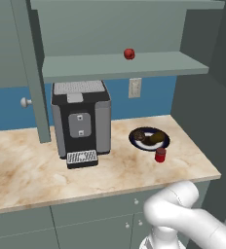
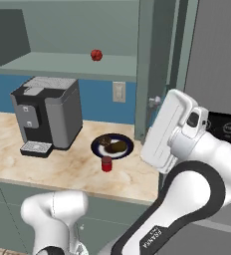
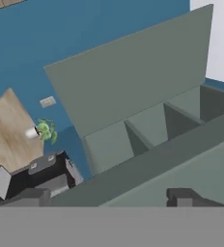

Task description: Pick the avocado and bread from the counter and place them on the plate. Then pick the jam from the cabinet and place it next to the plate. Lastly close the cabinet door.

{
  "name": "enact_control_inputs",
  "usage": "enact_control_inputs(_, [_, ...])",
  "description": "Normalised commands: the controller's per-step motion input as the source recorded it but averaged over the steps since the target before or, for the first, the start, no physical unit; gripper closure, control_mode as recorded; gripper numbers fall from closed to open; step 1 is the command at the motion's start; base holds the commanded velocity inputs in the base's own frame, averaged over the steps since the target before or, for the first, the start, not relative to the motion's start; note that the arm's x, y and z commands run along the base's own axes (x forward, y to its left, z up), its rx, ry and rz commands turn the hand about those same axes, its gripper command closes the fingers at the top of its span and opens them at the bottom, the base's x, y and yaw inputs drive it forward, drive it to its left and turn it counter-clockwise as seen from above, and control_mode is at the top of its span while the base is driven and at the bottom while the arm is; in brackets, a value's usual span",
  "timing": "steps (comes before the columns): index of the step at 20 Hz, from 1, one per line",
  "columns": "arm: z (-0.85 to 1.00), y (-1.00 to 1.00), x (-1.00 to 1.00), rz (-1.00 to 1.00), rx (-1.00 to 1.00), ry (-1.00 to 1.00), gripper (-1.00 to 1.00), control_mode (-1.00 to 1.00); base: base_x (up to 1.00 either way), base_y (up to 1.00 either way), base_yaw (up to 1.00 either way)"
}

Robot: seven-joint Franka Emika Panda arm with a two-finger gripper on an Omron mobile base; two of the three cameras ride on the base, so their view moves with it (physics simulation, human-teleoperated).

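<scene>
Cabinet door (image 2: 146,69): open, standing edge-on just right of the plate (image 2: 112,146).
Jam (image 2: 106,164): on the desk, touching the plate's front.
End effector (image 3: 109,197): beside the open cabinet door; cannot tell how wide.

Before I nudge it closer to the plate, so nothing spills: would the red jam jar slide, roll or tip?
The jam stands upright on the counter beside the plate, so it would probably slide. It looks short and squat, so tipping seems unlikely. If knocked over, its cylindrical shape would likely roll.

The plate (image 1: 149,143) sits right of the coffee machine (image 1: 81,121), holding the bread (image 1: 140,136) and avocado (image 1: 157,138). The jam (image 1: 160,155) stands just before the plate.
</scene>
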Motion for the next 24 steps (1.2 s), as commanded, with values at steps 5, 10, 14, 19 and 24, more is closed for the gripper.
enact_control_inputs(5, [0.17, 0.78, 0.50, 0.00, -0.02, 0.11, -1.00, -1.00, 0.00, 0.00, 0.00])
enact_control_inputs(10, [0.03, 0.63, 0.56, -0.23, -0.18, 0.42, -1.00, -1.00, 0.00, 0.00, 0.00])
enact_control_inputs(14, [0.00, 0.80, 0.51, -0.48, -0.24, 0.40, -1.00, -1.00, 0.00, 0.00, 0.00])
enact_control_inputs(19, [0.00, 0.77, 0.60, -0.53, -0.22, 0.29, -1.00, -1.00, 0.00, 0.00, 0.00])
enact_control_inputs(24, [0.00, 0.25, 0.95, -0.31, -0.10, 0.17, -1.00, -1.00, 0.00, 0.00, 0.00])
